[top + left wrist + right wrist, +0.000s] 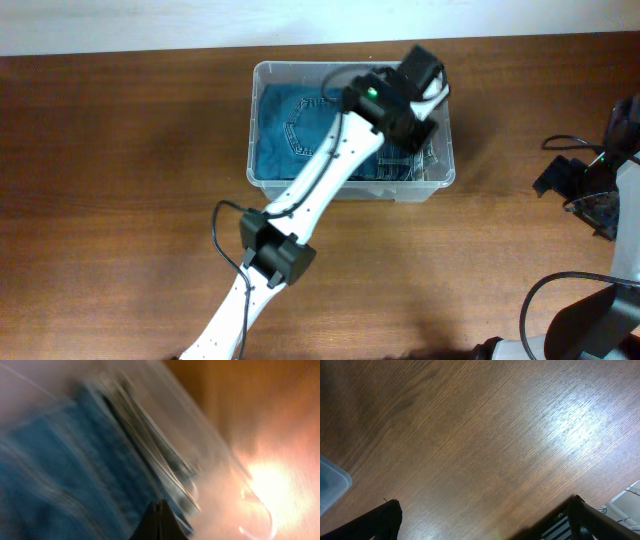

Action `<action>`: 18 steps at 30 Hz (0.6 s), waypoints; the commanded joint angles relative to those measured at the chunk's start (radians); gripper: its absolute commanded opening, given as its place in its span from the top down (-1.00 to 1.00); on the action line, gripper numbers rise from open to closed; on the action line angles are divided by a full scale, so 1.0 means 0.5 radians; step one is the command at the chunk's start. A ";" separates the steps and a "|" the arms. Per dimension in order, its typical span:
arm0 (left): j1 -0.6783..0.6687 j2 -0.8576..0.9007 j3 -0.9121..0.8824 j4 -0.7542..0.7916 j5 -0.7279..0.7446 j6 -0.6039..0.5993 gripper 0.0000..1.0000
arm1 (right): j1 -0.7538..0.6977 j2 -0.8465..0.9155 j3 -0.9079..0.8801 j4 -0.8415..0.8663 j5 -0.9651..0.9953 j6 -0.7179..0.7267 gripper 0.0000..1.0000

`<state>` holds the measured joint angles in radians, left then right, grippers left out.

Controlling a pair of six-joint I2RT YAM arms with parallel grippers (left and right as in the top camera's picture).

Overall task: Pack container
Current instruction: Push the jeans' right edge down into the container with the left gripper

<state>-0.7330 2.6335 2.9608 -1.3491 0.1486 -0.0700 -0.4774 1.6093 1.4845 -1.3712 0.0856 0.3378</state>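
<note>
The clear plastic container (262,120) stands at the middle back of the table with folded blue denim (295,125) filling it. My left gripper (428,108) is over the container's right end, down near the denim. In the blurred left wrist view its dark fingertips (161,512) are pressed together with nothing showing between them, next to the blue fabric (65,465) and the container's clear wall (165,445). My right gripper (565,180) rests at the far right, well away from the container. Its fingers (387,520) stand wide apart over bare wood.
The table is brown wood (120,180). A corner of the container (331,485) shows at the left edge of the right wrist view. The left arm's links (275,250) and a black cable cross the table in front of the container.
</note>
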 commanded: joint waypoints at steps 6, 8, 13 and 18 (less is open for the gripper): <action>0.175 -0.033 0.079 0.137 -0.261 0.037 0.99 | -0.002 0.000 -0.002 0.001 0.003 0.016 -0.97; 0.200 0.005 0.044 0.169 -0.261 0.037 0.99 | -0.002 0.000 -0.002 0.001 0.003 0.016 -0.97; 0.204 0.134 -0.012 0.264 -0.249 0.036 0.99 | -0.002 0.000 -0.002 0.001 0.003 0.016 -0.97; 0.204 0.262 -0.012 0.291 -0.126 0.036 1.00 | -0.002 0.000 -0.002 0.001 0.003 0.016 -0.97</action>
<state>-0.6281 2.7098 2.9696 -1.2068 0.0437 -0.0677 -0.4774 1.6093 1.4845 -1.3712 0.0856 0.3374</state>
